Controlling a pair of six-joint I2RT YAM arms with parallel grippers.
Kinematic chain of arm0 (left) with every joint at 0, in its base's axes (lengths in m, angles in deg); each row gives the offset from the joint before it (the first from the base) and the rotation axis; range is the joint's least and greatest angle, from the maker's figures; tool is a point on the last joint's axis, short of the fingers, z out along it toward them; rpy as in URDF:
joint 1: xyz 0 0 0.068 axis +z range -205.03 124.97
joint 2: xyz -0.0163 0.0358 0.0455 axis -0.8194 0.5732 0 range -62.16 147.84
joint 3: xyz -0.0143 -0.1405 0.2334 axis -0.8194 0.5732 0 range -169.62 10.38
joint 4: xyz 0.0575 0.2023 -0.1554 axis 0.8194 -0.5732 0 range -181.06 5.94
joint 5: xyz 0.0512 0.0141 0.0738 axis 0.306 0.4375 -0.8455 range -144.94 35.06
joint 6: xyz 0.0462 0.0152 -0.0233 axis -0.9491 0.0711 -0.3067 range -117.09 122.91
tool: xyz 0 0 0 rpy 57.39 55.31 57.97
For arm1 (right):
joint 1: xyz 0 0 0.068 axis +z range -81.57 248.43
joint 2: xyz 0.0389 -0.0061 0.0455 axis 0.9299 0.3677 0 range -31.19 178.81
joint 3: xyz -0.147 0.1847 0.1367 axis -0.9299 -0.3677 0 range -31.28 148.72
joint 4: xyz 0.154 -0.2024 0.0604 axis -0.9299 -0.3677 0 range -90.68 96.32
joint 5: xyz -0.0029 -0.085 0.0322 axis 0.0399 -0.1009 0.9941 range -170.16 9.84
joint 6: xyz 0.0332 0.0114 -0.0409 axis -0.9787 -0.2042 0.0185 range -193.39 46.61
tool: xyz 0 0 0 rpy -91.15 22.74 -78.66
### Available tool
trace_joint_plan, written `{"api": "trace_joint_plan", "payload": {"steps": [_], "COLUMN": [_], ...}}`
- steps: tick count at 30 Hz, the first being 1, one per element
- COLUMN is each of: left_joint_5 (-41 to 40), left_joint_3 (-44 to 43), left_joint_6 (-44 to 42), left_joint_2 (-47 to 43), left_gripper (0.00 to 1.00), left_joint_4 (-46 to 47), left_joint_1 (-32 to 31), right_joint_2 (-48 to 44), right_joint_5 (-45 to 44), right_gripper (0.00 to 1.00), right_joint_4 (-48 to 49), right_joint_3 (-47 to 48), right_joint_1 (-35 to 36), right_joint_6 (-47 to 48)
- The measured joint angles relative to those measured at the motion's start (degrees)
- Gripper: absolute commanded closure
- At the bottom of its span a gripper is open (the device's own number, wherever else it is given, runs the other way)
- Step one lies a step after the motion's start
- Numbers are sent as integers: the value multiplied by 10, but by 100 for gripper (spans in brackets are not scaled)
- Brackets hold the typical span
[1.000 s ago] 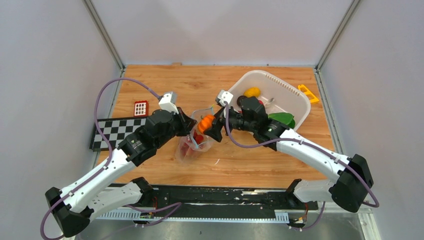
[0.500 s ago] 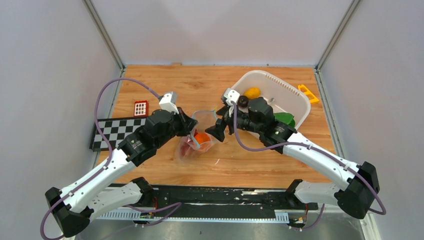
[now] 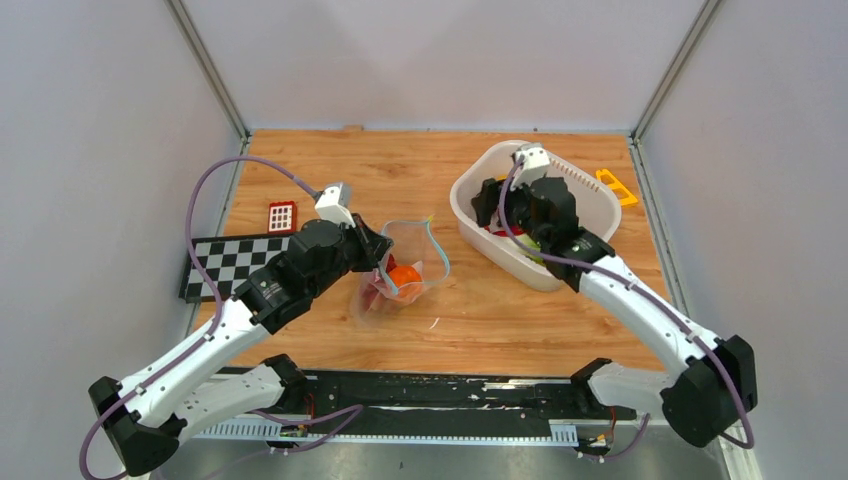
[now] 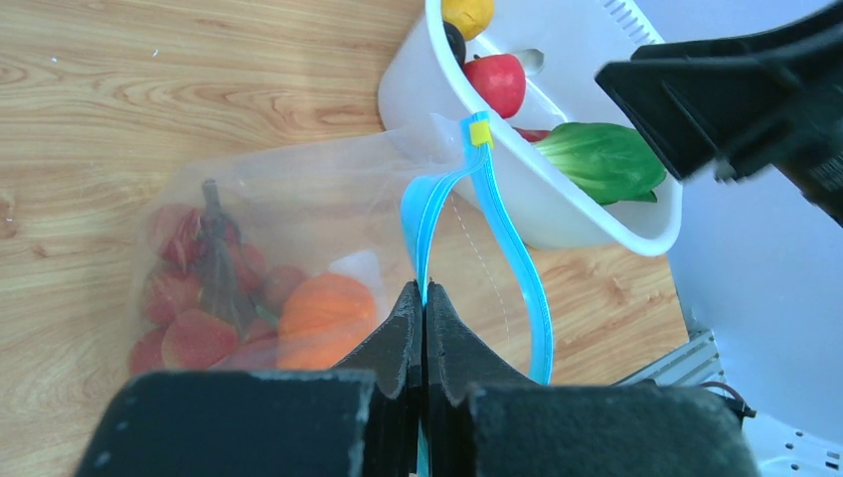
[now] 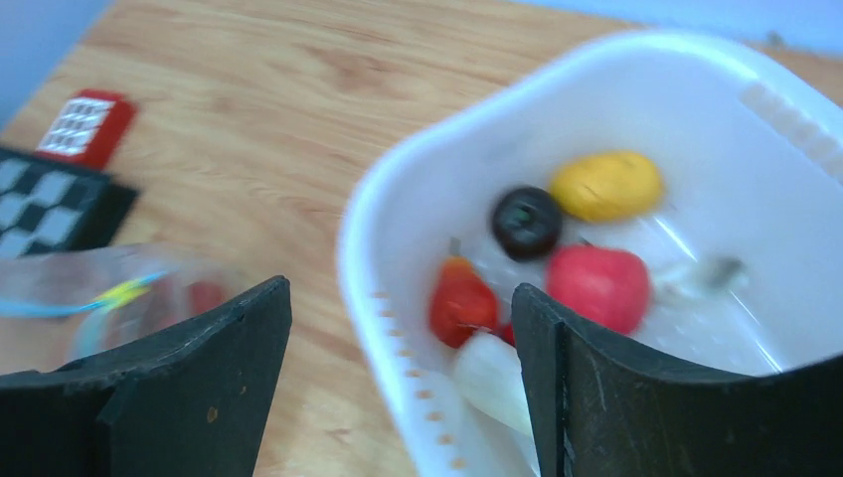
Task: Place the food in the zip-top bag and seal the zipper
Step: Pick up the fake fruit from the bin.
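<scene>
Empty & spread, right pincer (image 5: 398,298) is back over white plastic basket (image 5: 368,219) w/ round red apple (image 5: 594,286) just below, since orange tangerine (image 4: 323,318) now lies in clear crinkly bag (image 4: 249,189) below left pincer (image 4: 424,298), which pinches its teal zipper strip (image 4: 427,214); next pick due.

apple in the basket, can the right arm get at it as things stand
Probably yes. The right fingers stand open over the basket, and the apple lies uncovered, with the lemon and a dark piece beside it.
</scene>
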Motion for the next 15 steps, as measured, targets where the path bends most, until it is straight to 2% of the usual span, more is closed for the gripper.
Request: {"api": "trace_joint_plan", "payload": {"steps": [3, 7, 12, 15], "left_joint_5": [0, 0, 1, 1], "left_joint_3": [0, 0, 0, 0], "left_joint_6": [0, 0, 0, 0], "left_joint_2": [0, 0, 0, 0], "left_gripper": [100, 100, 100, 100], "left_joint_4": [0, 0, 0, 0], "left_joint_1": [0, 0, 0, 0], "right_joint_2": [37, 117, 268, 320], "right_joint_5": [3, 12, 4, -2], "right_gripper": [10, 9, 9, 9], "right_joint_4": [-26, -82, -169, -202], "right_joint_3": [7, 43, 174, 209], "right_joint_1": [-73, -142, -155, -157], "right_joint_6": [-39, -61, -45, -24]}}
